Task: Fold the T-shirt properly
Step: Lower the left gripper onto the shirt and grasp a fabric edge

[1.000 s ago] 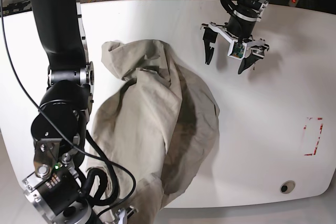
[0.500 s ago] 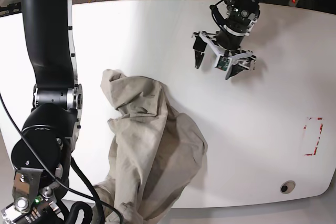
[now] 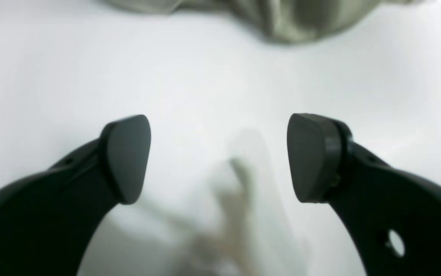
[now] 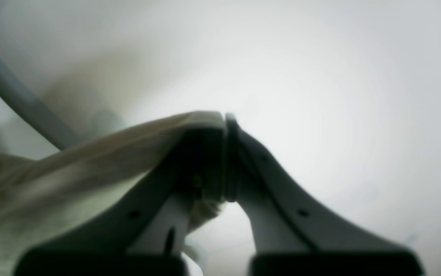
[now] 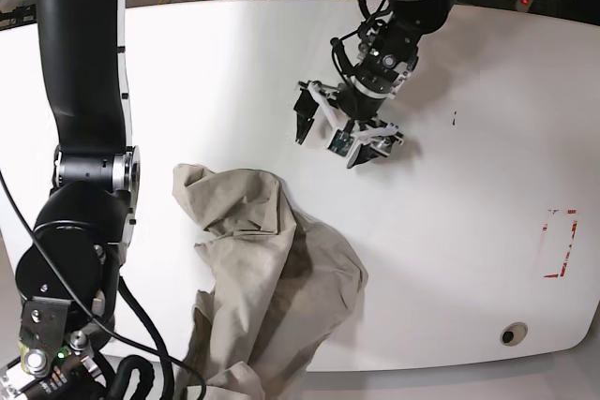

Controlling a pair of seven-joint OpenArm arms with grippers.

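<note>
So the white surface fills most of the base view, and the T-shirt is sitting in the lower left of it as one big crumpled heap, definitely not laid flat yet. The bunch runs roughly from a puffy end in the middle left of the frame down to the bottom edge, where it trails off the front lip of the surface, so its long axis is pretty much top-to-bottom in that view.

The right hand isn't visible in the base view, it's somewhere below the lower left corner, but its wrist view shows the two fingers pressed tight together with a strip of the beige fabric pinched between them. So that arm has hold of the low end of the shirt.

The left hand hangs above bare surface in the upper middle of the base view, fingers spread wide with nothing between them. In its wrist view the shirt only peeks in along the top edge, well apart from the fingertips. From that hand the nearest cloth lies down and to the left in the base view, so I'd guess it needs to head that way to grab the free end.
</note>
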